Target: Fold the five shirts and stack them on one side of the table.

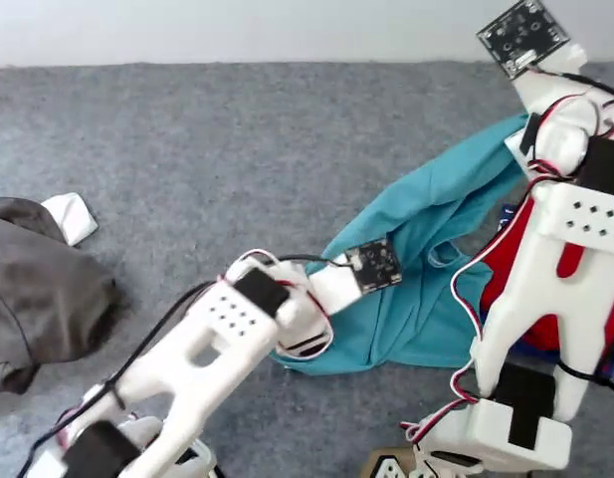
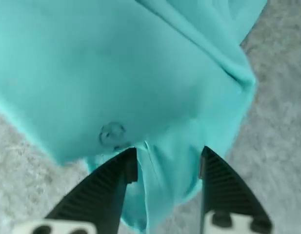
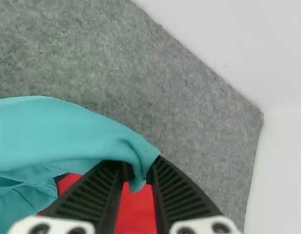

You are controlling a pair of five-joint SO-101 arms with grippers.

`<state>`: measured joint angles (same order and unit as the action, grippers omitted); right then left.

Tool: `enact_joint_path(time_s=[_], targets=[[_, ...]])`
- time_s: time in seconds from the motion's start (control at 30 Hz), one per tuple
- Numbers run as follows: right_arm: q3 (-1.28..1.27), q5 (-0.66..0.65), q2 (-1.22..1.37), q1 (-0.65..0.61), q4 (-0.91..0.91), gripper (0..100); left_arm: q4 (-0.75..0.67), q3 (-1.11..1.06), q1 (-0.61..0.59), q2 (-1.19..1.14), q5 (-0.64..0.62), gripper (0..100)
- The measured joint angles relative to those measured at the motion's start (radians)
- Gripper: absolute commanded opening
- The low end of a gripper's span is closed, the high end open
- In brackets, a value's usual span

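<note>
Overhead, the grey felt surface (image 1: 237, 149) runs back to a white wall (image 1: 237, 30) — a teal shirt (image 1: 426, 299) lies crumpled toward its right. The right tool (image 3: 139, 170) pinches the shirt's edge; the left tool (image 2: 167, 155) straddles a fold, fingers apart.
</note>
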<state>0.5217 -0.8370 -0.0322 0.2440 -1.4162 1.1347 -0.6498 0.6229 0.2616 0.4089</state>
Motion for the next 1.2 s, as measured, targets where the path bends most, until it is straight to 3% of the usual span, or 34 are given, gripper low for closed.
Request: enact_joint_path(time_s=[0.37,0.5,0.6,0.77,0.97,1.2], targets=[[0.000,0.000,0.003,0.000,0.000,0.9,-0.124,0.371,-0.236,-0.404,-0.040,21],[0.000,0.000,0.003,0.000,0.000,0.9,-0.117,0.557,-0.315,-0.511,-0.040,21],[0.000,0.000,0.003,0.000,0.000,0.9,-0.034,0.675,-0.345,-0.532,-0.040,21],[-0.023,0.000,0.005,0.000,0.000,0.9,0.180,0.812,-0.313,-0.534,-0.035,21],[-0.137,0.000,0.006,0.000,-0.006,0.9,0.431,0.887,-0.153,-0.534,-0.014,21],[-0.146,0.000,0.006,0.000,-0.006,0.9,0.535,0.890,-0.018,-0.546,-0.080,20]])
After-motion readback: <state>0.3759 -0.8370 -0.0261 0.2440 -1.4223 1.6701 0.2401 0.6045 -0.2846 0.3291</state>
